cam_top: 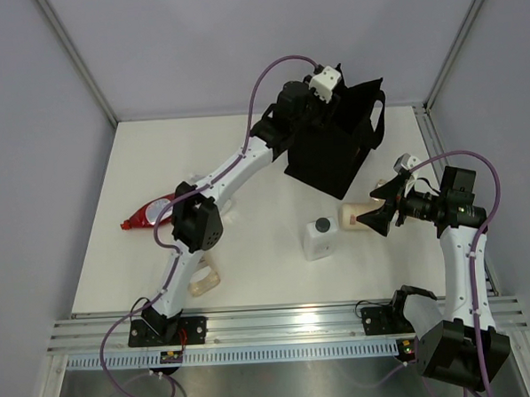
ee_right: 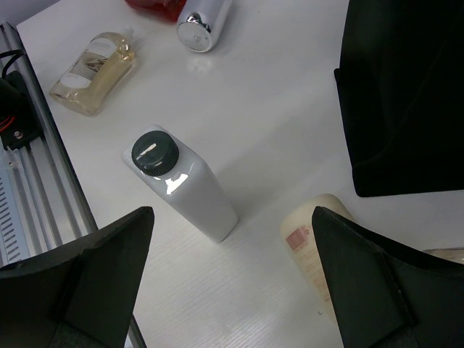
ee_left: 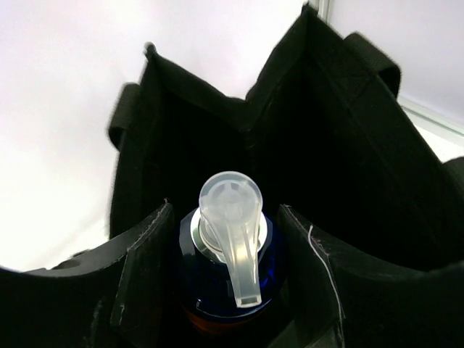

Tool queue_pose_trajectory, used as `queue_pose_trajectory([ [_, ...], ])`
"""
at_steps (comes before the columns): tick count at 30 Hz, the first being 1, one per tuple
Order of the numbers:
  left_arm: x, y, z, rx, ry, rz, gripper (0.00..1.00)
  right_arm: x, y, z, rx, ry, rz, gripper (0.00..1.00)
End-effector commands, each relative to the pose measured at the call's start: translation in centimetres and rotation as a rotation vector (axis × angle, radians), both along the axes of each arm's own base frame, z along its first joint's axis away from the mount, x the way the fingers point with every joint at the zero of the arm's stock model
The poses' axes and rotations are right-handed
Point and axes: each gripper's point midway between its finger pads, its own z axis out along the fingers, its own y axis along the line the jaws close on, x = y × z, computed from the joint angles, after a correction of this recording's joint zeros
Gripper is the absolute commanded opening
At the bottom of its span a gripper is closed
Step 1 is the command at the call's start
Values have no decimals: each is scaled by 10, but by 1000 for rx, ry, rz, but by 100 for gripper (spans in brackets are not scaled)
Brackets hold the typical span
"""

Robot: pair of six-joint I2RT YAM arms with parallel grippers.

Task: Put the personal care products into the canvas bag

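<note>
Pump bottle [ee_left: 230, 217], clamped in the left gripper [ee_left: 228, 286], hangs over the open canvas bag [ee_left: 341, 145] at the far side, so lowering and letting go likely come next, while the right gripper [ee_right: 232, 283] gapes facing the white bottle [ee_right: 185, 185], nearer.

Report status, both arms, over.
Left gripper shut on pump bottle, over the open canvas bag. Right gripper open, near white bottle. Nothing seen blocking the bag.
</note>
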Motion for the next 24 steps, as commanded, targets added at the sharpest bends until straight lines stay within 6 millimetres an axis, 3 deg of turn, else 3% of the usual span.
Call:
queue_pose_trajectory([
  [1, 4, -8, 12, -59, -30, -29, 27, -1, 1, 3, 15, -23, 20, 99],
  [5, 9, -5, -2, -116, 48, -20, 47, 0, 1, 1, 12, -19, 17, 99],
  [10, 13, 1, -6, -131, 73, -16, 62, 0, 1, 1, 11, -18, 16, 100],
  [15, 9, 4, -27, -124, 127, 2, 73, 1, 0, -1, 10, -11, 13, 100],
  [17, 8, 5, -29, -123, 137, 3, 89, 1, 0, -1, 6, -12, 10, 100],
  [19, 5, 6, -30, -119, 144, 2, 89, 1, -1, -2, 5, -9, 8, 100],
  [22, 4, 10, -17, -136, 126, 3, 89, 1, -1, -3, 5, -8, 9, 99],
  [24, 2, 13, 3, -161, 101, 4, 90, 0, -1, -3, 4, -7, 9, 99],
])
